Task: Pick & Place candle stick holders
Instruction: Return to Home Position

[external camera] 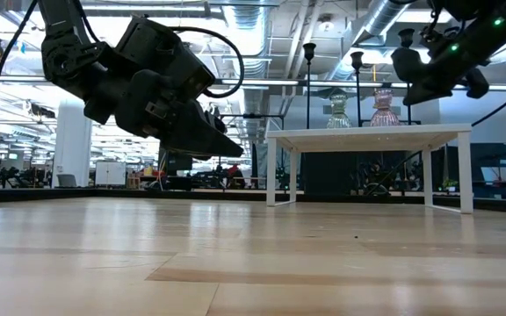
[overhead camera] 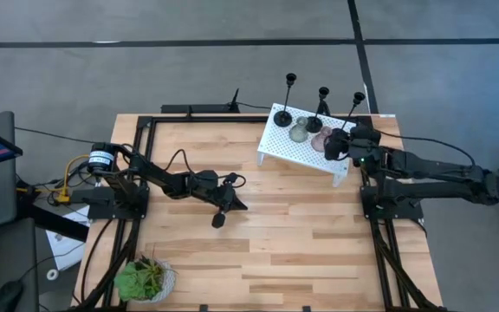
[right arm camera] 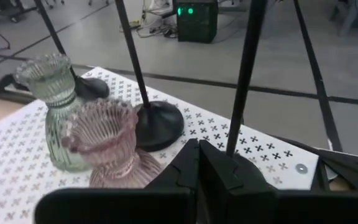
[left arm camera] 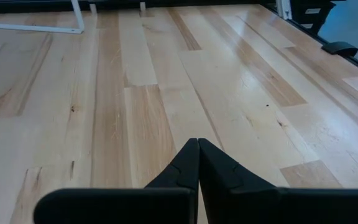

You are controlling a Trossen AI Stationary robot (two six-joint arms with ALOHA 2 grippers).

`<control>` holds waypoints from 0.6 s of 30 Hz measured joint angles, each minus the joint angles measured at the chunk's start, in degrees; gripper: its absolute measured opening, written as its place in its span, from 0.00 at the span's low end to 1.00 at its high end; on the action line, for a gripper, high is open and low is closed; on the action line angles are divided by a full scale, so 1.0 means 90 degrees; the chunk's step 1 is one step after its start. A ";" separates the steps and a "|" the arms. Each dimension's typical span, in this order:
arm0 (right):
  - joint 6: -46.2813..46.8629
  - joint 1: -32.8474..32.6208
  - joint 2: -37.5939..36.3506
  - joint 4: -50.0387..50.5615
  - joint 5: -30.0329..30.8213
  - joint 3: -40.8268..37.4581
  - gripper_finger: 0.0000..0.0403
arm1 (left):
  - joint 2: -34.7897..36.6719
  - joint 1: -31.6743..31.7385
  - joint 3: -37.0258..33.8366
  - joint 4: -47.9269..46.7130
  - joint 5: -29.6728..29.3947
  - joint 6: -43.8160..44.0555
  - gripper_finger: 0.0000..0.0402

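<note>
Three tall thin black holders stand on the white perforated stand (overhead camera: 280, 147) at the table's far right: one at its far-left corner (overhead camera: 283, 115), one in the middle (overhead camera: 317, 121), one near its right end (overhead camera: 353, 111). A grey-green squat holder (right arm camera: 58, 106) and a pinkish one (right arm camera: 107, 149) stand between them. My right gripper (right arm camera: 197, 144) is shut, low over the stand's right end, with the third holder's stem (right arm camera: 244, 81) just beside its fingertips. My left gripper (overhead camera: 219, 220) is shut and empty above the middle of the table. My right gripper's shut fingers point level across the stand from the table's right side. The third holder's stem (right arm camera: 234, 140) runs down right beside the fingertips, and the fingers hide its base. I cannot tell whether they touch it.
A small green potted plant (overhead camera: 143, 279) stands at the near-left corner. Black frame rails (overhead camera: 137, 173) run along the table's left, far and right sides. The bare wooden top (left arm camera: 166, 93) stretches between my left gripper and the stand.
</note>
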State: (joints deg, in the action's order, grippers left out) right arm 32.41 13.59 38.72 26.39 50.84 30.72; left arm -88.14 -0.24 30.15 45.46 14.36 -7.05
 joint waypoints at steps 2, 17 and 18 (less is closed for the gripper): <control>-0.0001 0.0065 0.0000 -0.0071 -0.0052 0.0000 0.00 | 0.0000 -0.0001 0.0000 0.0001 -0.0087 0.0000 0.01; -0.0270 0.0647 0.0001 -0.0370 -0.0521 0.0000 0.00 | 0.0000 0.0001 0.0000 -0.0001 -0.0143 0.0000 0.01; -0.0270 0.0693 0.0026 -0.0370 -0.0675 0.0000 0.00 | 0.0000 0.0001 0.0000 -0.0001 -0.0143 0.0000 0.01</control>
State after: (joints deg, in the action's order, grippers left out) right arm 29.98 19.83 38.95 23.06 44.77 30.72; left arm -88.14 -0.23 30.15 45.45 13.08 -7.05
